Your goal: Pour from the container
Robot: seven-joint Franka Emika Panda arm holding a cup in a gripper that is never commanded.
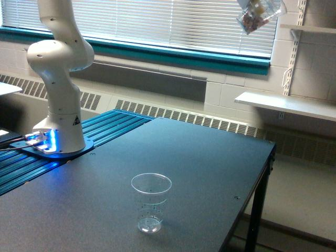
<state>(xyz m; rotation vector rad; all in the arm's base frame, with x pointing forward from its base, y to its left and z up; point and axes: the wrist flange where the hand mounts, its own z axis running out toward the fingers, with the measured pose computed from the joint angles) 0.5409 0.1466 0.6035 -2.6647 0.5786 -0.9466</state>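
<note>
Container (255,14) is hanging tilted at one o'clock, holding brownish bits; its gripper is lying out of frame, grip untellable. Clear cup (150,202) is standing upright at six o'clock on the table (210,157).

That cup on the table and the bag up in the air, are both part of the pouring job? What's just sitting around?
Part of the job:
- tilted bag at the top, something dark inside
- upright clear cup on the table

Just there:
- wall shelves
- window blinds
- radiator grille
</note>
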